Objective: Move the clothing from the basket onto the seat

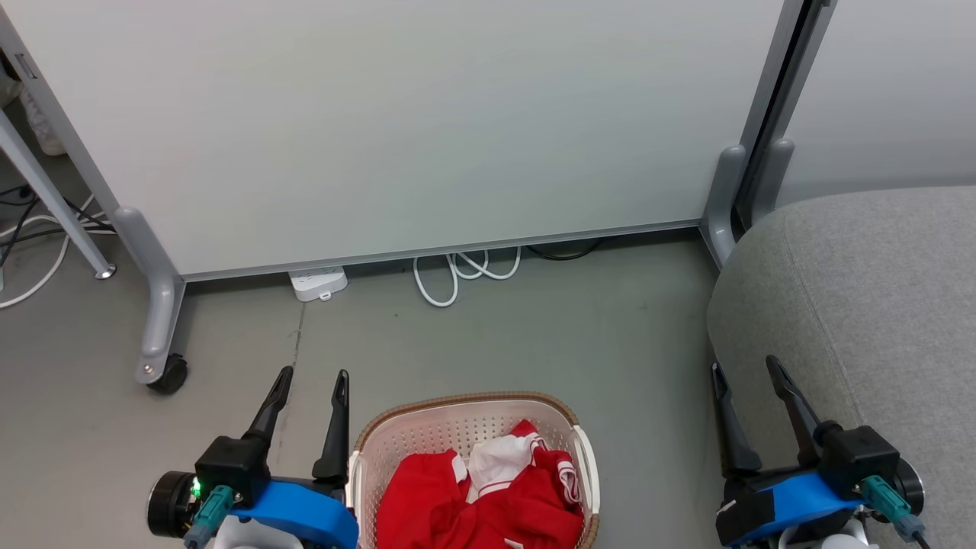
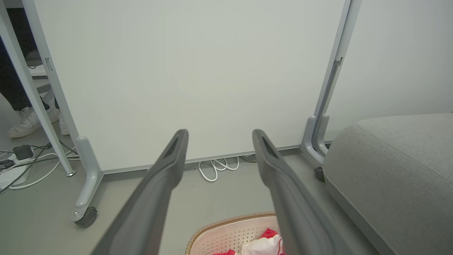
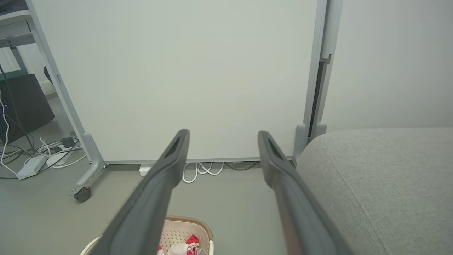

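A wide stretch of smooth grey floor [image 1: 549, 335] lies open ahead of the basket [image 1: 427, 436]. It is bounded at the far side by the lower edge of a flat white partition panel [image 1: 419, 130] and on the right by the rounded edge of the seat [image 1: 862, 305]. The left gripper [image 1: 314, 374] stands just beside the basket's left rim, and the right gripper [image 1: 743, 364] is at the seat's left edge. Both have their long dark fingers spread apart, grasping nothing. The clothing [image 1: 473, 503], crumpled soft red fabric with white panels, lies heaped inside the basket, whose perforated cream plastic wall carries a brown woven rim. The seat is plain light grey weave. A looped white cable [image 1: 457, 276] lies under the panel, and a black castor [image 1: 169, 375] stands at its left foot.
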Available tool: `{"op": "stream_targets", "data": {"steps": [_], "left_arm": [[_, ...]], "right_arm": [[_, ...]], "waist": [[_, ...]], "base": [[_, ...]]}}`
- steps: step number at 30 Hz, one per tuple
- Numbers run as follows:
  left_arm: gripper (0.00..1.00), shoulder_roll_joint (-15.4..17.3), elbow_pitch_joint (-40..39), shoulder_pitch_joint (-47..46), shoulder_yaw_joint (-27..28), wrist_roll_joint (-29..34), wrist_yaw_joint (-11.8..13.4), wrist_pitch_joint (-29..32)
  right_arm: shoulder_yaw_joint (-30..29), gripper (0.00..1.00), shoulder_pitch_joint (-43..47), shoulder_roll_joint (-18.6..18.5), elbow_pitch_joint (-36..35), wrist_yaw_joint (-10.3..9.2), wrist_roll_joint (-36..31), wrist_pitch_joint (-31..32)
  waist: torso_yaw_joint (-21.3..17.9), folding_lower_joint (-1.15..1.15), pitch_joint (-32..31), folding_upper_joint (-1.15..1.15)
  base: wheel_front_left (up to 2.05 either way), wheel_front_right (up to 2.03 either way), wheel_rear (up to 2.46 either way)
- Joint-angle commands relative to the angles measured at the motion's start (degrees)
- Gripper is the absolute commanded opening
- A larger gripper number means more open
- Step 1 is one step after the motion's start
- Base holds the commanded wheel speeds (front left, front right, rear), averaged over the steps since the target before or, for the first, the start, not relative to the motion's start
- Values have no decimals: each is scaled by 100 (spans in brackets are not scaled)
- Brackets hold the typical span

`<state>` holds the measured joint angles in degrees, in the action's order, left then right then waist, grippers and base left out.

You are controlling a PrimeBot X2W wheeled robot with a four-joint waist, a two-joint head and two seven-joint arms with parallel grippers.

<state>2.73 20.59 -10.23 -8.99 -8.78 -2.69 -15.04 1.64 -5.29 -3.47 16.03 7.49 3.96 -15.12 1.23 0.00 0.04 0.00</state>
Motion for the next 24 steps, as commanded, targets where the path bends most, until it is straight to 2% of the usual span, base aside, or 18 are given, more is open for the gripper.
{"op": "stream_targets", "data": {"steps": [1,11,24], "left_arm": [[100,28,26,-50,32,1,-40,-22],[100,28,406,-455,-168,190,-220,-21],[100,312,1977,-1973,-752,569,-446,-20]], "right_arm": [[-3,100,1,21,3,0,-20,-6],[14,100,-158,3,-63,0,-19,-5],[76,100,-931,-140,-268,0,62,-5]], "waist": [[-4,0,8,0],[-104,0,267,0],[-586,0,1513,0]], "base": [[0,0,0],[0,0,0],[0,0,0]]}}
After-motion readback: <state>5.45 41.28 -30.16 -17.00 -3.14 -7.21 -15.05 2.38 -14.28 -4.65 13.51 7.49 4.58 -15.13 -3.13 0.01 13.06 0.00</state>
